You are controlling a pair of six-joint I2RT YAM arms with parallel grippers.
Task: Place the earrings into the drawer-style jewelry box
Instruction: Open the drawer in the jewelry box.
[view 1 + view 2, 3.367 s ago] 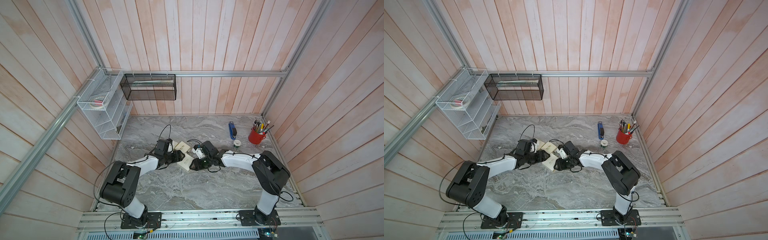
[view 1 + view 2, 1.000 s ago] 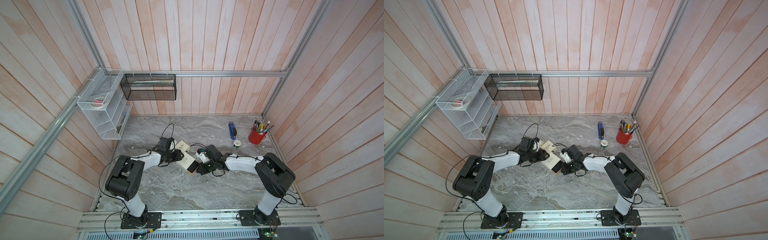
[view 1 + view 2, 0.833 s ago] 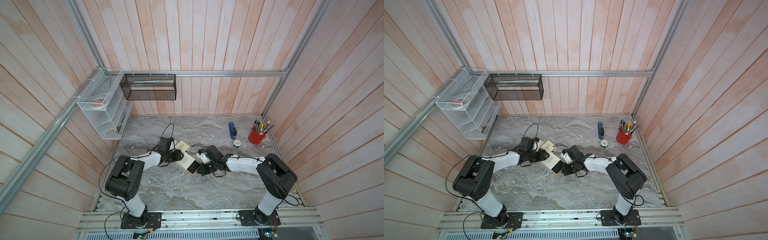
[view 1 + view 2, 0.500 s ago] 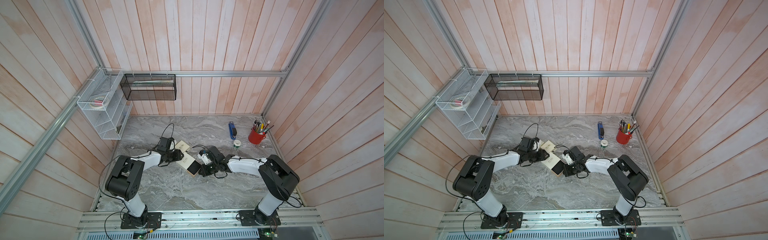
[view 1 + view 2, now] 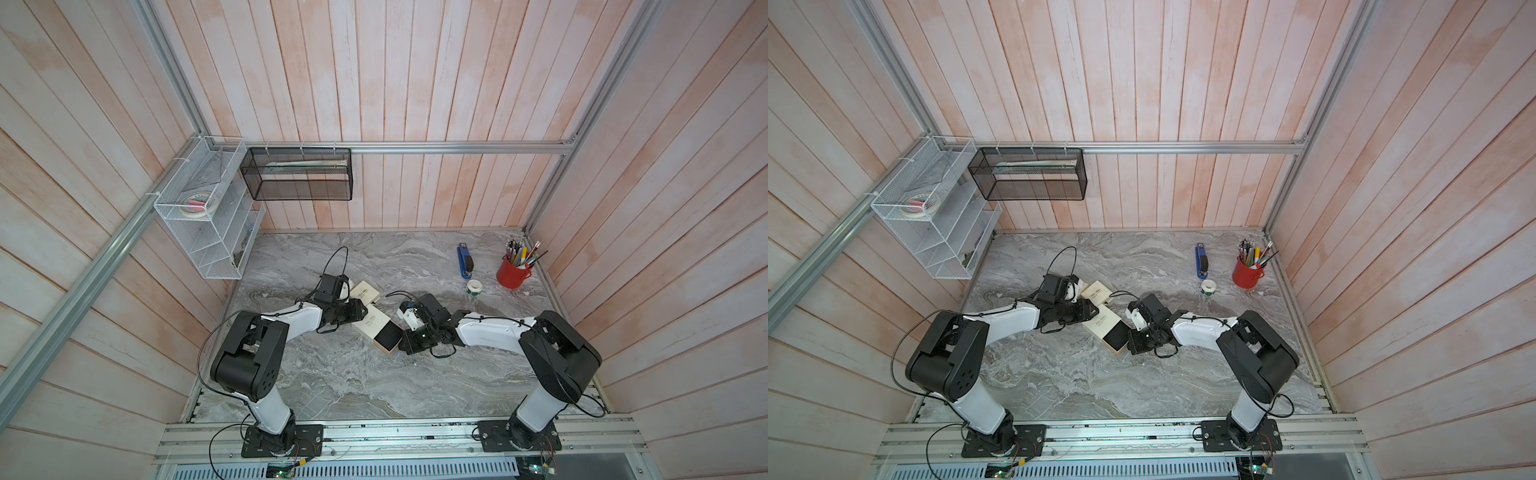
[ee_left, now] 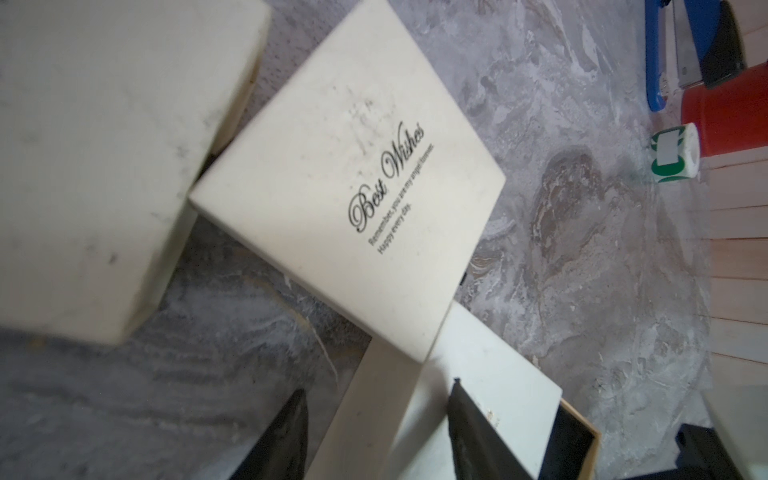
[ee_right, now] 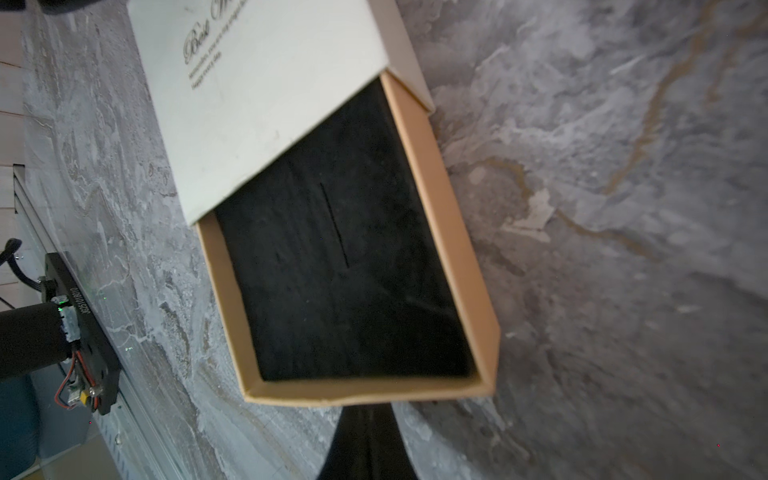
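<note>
**Drawer open, earrings nowhere in sight**

The drawer-style jewelry box (image 5: 371,323) lies mid-bench, between my two arms. Its tan drawer (image 7: 440,232) is drawn out of the cream sleeve (image 7: 266,95) toward the near right, and the black lining is bare. I cannot make out the earrings in any view, so I cannot say where they lie.

My right end effector (image 7: 365,411) is pressed together, its tip against the drawer's near end wall, and I see nothing between the fingers. My left end effector (image 6: 377,385) is half spread astride the sleeve's far-left end. One finger (image 6: 286,436) is down beside the side wall and the other is over the top face. I cannot tell whether that is a real clamp.

That doubt is my first risk. If the sleeve is only loosely braced, any further tug on the drawer would drag the whole box across the marble bench (image 5: 332,374). A longer pull could also slide the drawer clean out of the sleeve.

A second cream box (image 6: 353,187) sits just beyond, with one corner touching or overlapping the sleeve, so a shift of either box would disturb the other.

Earrings are tiny and the bench is hard and busily veined. I judge a pinch could flick one away, or close on nothing.
</note>
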